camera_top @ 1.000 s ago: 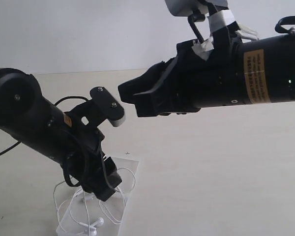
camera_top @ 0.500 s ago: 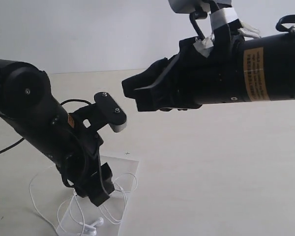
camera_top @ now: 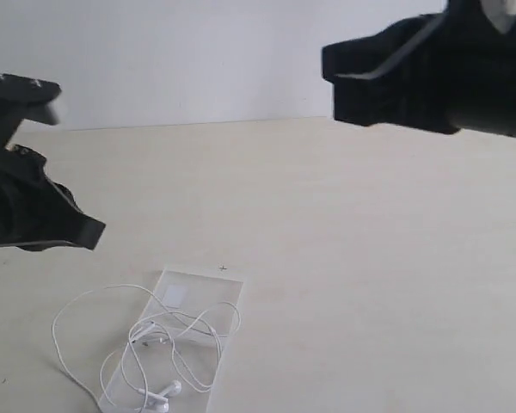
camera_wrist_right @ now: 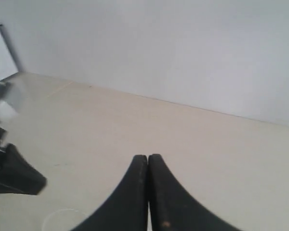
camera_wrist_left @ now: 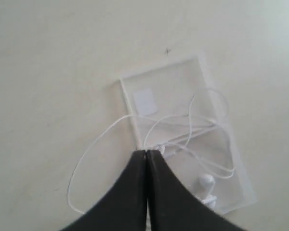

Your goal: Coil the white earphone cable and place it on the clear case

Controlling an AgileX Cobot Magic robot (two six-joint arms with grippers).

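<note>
I see thin white earphone cable (camera_top: pixel 170 389) lying loosely coiled on flat clear plastic case (camera_top: pixel 205 288) on pale beige counter (camera_top: pixel 370 275). One wide loop spills off case onto counter. Earbuds rest on half opposite small white square sticker (camera_top: pixel 174 297). Left pincer (camera_wrist_left: pixel 147 152) hangs above cable, jaws pressed together, nothing held. Right pincer (camera_wrist_right: pixel 148 156) high, well apart from case, jaws pressed together, empty.

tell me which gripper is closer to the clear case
Left. The left gripper hovers above and left of the clear case; the right gripper is high, far right.
</note>
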